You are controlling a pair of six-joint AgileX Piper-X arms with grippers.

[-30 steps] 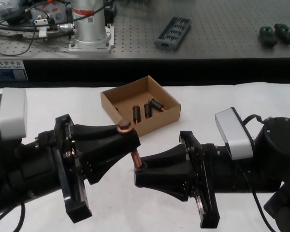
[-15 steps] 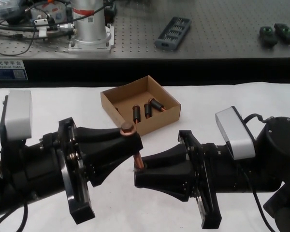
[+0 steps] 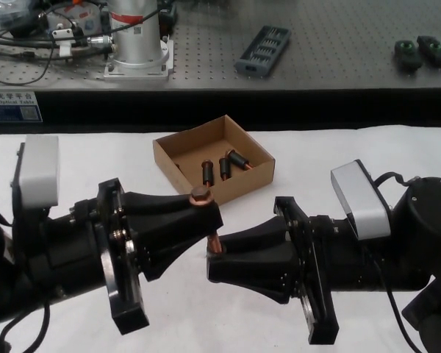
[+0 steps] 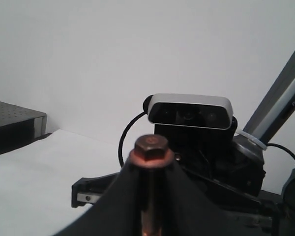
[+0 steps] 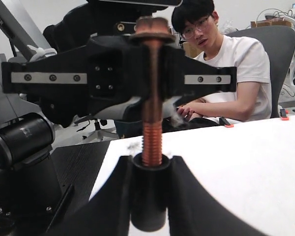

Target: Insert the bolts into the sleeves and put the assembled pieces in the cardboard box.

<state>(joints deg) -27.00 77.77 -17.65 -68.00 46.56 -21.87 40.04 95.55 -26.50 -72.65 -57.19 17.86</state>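
My left gripper [image 3: 206, 213] is shut on a copper bolt [image 3: 206, 217], holding it below its hex head [image 4: 151, 148]. The bolt's threaded end [image 5: 151, 143] sits inside the mouth of a black sleeve [image 5: 148, 191], which my right gripper [image 3: 217, 261] is shut on. Both grippers meet tip to tip above the white bench, in front of the cardboard box [image 3: 178, 158]. Inside the box lie three assembled bolt-and-sleeve pieces [image 3: 222, 169].
A raised perforated metal bench runs along the back, carrying a silver column [image 3: 136, 33], a dark ribbed holder [image 3: 262, 49] and two small black parts [image 3: 420, 53]. White bench surface [image 3: 331, 151] lies open to the right of the box.
The left gripper has shifted right and lowered the bolt, so its shank has gone deeper into the sleeve. The right gripper has stayed almost still.
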